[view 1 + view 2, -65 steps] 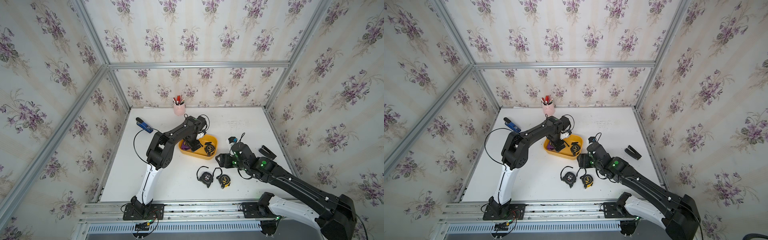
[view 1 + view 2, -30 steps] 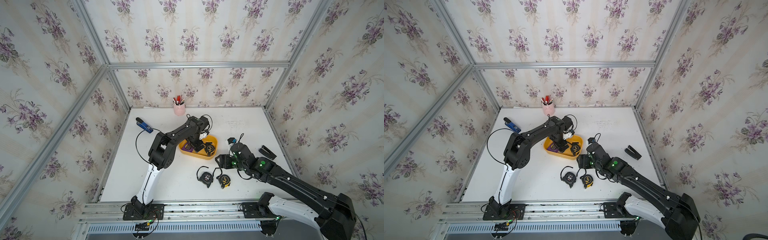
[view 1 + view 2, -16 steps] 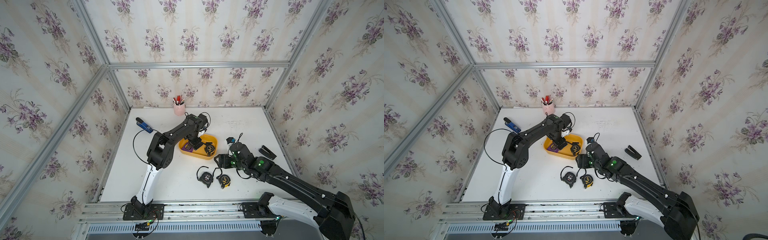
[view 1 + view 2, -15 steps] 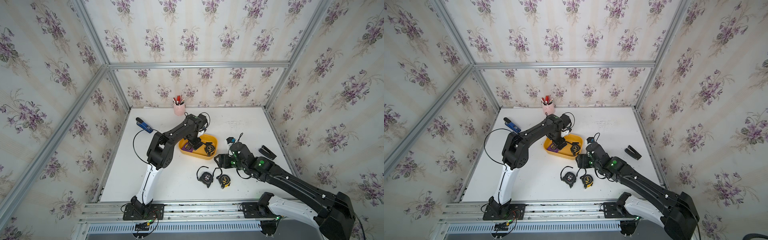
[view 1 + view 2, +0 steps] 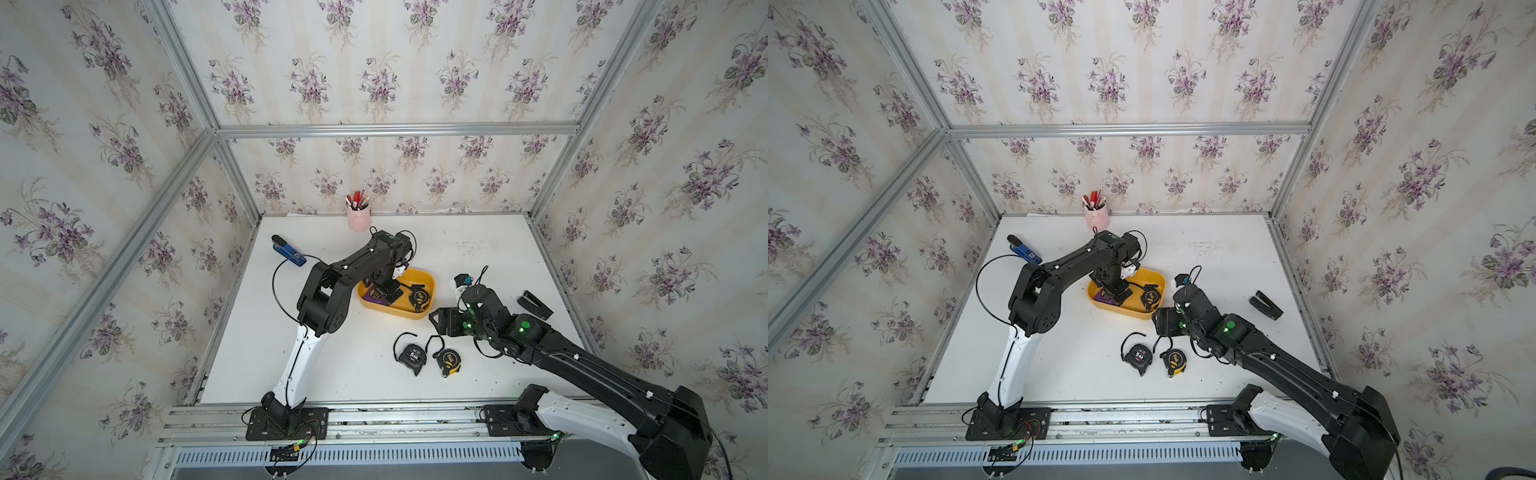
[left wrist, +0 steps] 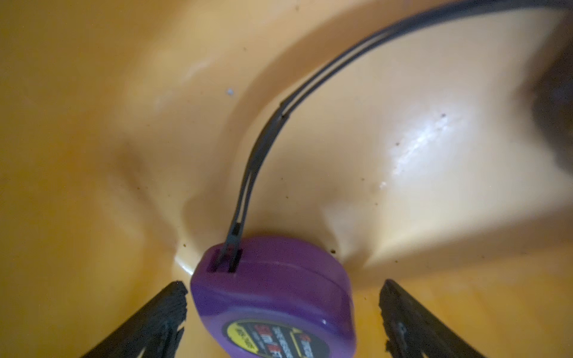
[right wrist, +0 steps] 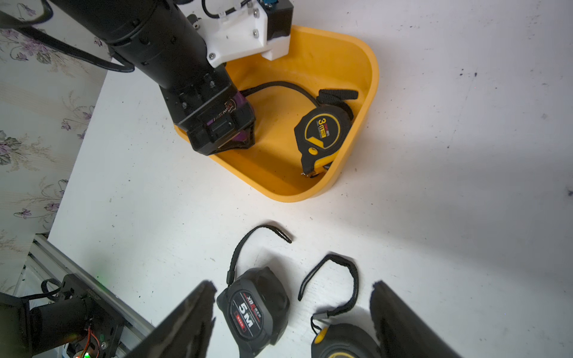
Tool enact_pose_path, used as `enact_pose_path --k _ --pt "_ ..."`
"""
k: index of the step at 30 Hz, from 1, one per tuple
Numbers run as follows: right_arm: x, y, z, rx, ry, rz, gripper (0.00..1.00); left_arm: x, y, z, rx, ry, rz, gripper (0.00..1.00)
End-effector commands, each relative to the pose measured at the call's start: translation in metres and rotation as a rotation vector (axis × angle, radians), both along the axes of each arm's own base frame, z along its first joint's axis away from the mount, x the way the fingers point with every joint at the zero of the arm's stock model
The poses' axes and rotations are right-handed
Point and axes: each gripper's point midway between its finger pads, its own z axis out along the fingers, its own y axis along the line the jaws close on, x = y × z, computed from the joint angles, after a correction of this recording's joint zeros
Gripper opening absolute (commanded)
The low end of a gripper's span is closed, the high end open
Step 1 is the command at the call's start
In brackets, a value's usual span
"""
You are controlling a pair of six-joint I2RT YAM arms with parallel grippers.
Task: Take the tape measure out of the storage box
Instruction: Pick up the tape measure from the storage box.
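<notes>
Since my left gripper (image 6: pixel 282 286) stands wide open, the rounded purple plastic tape measure (image 6: pixel 273 310) sits between its jaws on the floor of the shallow yellow plastic storage box (image 6: pixel 93 124), strap trailing ahead. My right gripper (image 7: pixel 293 286), part-open and empty, hangs outside.

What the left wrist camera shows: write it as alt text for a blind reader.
A purple tape measure lies in the yellow storage box, between the open jaws of the left gripper. Its black strap arcs across the box.
</notes>
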Motion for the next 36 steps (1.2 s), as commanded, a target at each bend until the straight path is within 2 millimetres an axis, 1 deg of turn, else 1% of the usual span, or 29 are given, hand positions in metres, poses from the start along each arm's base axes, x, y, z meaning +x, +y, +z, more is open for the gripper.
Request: enact_pose_path --k 1,11,16,17,20,22,23,24,27,30,33,36 --pt "0.002 -0.002 -0.001 -0.009 -0.005 -0.007 0.81 -0.009 0.002 0.000 -0.002 0.039 0.017 1.00" --pt "0.003 -0.003 0.000 -0.014 -0.010 -0.009 0.81 -0.014 -0.003 -0.016 -0.025 0.083 0.029 1.00" --pt "0.003 -0.004 0.000 -0.015 -0.008 -0.012 0.81 -0.013 -0.003 -0.019 -0.027 0.080 0.037 0.98" --pt "0.002 -0.004 0.000 -0.016 -0.008 -0.011 0.81 -0.011 -0.002 -0.019 -0.019 0.070 0.041 0.96" --pt "0.002 -0.004 0.000 -0.016 -0.008 -0.013 0.81 -0.006 0.003 -0.015 0.004 0.044 0.053 0.80" --pt "0.003 -0.004 -0.001 -0.015 -0.008 -0.013 0.81 -0.002 0.005 -0.009 0.010 0.020 0.061 0.67" --pt "0.003 -0.004 -0.001 -0.015 -0.008 -0.013 0.81 0.001 0.006 -0.007 0.018 0.003 0.065 0.62" --pt "0.003 -0.004 -0.002 -0.015 -0.007 -0.013 0.81 0.004 0.008 -0.004 0.026 -0.017 0.070 0.59" --pt "0.003 -0.003 -0.001 -0.014 -0.009 -0.015 0.81 0.012 0.013 0.006 0.052 -0.070 0.080 0.58" --pt "0.004 -0.003 0.000 -0.014 -0.013 -0.017 0.81 0.019 0.011 0.020 0.045 -0.110 0.093 0.56" --pt "0.005 -0.003 0.000 -0.012 -0.015 -0.018 0.81 0.027 0.004 0.046 0.002 -0.163 0.118 0.49" --pt "0.007 -0.001 0.001 -0.006 -0.018 -0.015 0.81 0.037 -0.005 0.080 -0.059 -0.230 0.158 0.45"
